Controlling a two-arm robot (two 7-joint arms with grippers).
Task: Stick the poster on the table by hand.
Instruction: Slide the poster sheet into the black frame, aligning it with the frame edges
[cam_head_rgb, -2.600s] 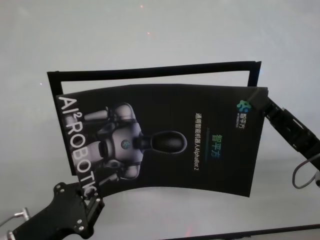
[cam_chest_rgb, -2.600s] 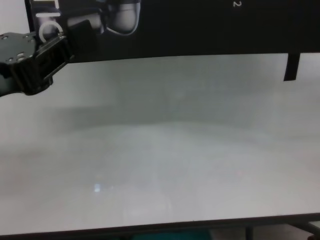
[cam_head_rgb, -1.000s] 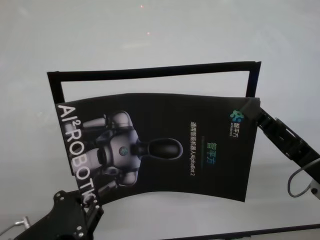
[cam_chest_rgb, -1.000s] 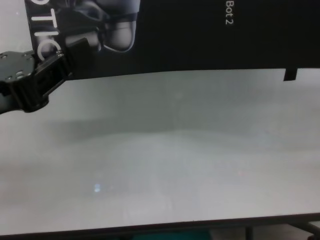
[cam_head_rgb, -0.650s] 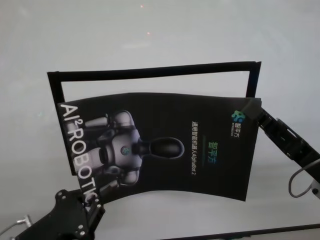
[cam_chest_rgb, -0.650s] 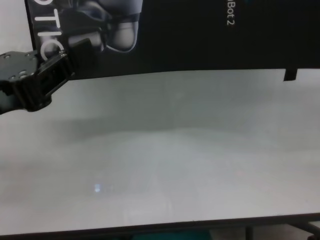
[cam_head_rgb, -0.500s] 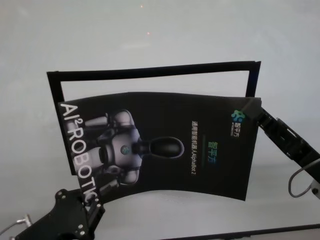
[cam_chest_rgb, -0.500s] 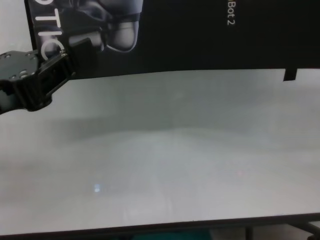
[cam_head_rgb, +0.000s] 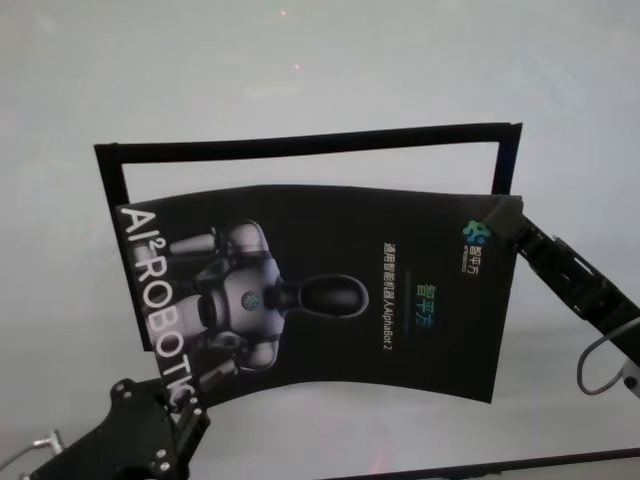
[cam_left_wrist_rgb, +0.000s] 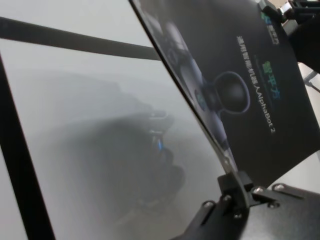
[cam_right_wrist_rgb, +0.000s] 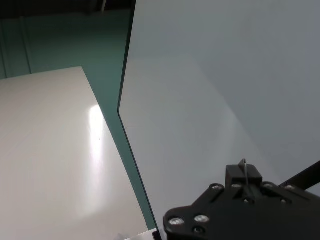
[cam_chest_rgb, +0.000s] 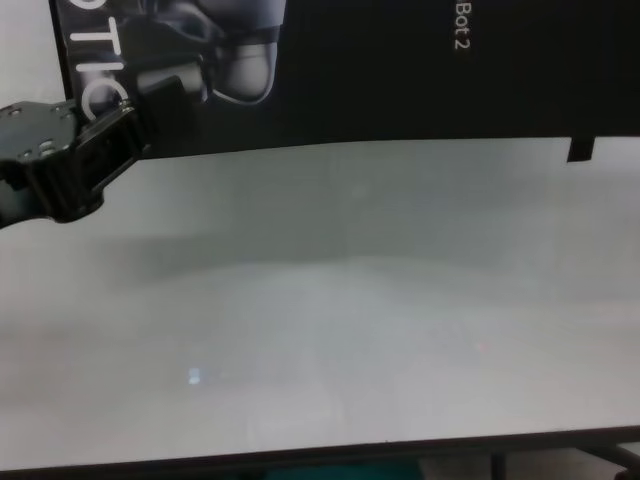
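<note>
The poster (cam_head_rgb: 350, 225), black with a grey robot figure and white letters, hangs bowed above the table (cam_head_rgb: 300, 70). My left gripper (cam_head_rgb: 183, 395) is shut on its near left corner by the white letters. In the chest view the left gripper (cam_chest_rgb: 150, 100) pinches the poster (cam_chest_rgb: 400, 70) from the left. My right gripper (cam_head_rgb: 510, 222) is shut on the far right corner by the small logo. The left wrist view shows the poster (cam_left_wrist_rgb: 250, 75) slanting up from the left gripper (cam_left_wrist_rgb: 232, 175). In the right wrist view the right gripper (cam_right_wrist_rgb: 243, 172) pinches a thin sheet edge.
A narrow black strip (cam_head_rgb: 300, 143) lies on the table as three sides of a frame, partly under the poster; one end shows in the chest view (cam_chest_rgb: 580, 150). The table's dark front edge (cam_chest_rgb: 300, 458) runs close to me. Beyond the table's side edge (cam_right_wrist_rgb: 125, 65) is teal floor.
Since 2.6 s ago the poster and both grippers have come nearer to me, baring more table inside the strip frame. Over the last half second nothing has visibly moved.
</note>
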